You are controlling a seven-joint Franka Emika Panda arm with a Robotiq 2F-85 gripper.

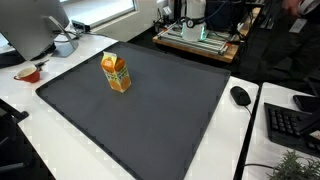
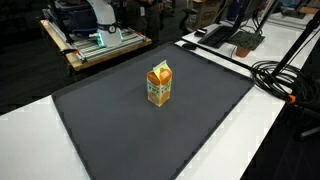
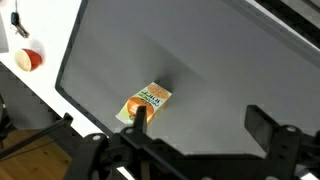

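An orange juice carton (image 1: pixel 116 73) stands upright on a large dark grey mat (image 1: pixel 160 115); both show in both exterior views, the carton (image 2: pixel 159 84) near the middle of the mat (image 2: pixel 120 135). In the wrist view my gripper (image 3: pixel 205 125) is open and empty, high above the mat (image 3: pixel 190 50). The carton (image 3: pixel 150 100) lies just beyond my left finger in that view, not between the fingers. The gripper does not show in either exterior view.
A white table surrounds the mat. On it are a black mouse (image 1: pixel 240 96), a keyboard (image 1: pixel 290 125), a red cup (image 1: pixel 28 73) and a monitor (image 1: pixel 35 25). Black cables (image 2: pixel 282 75) run along one side. A wooden bench with equipment (image 2: pixel 95 40) stands behind.
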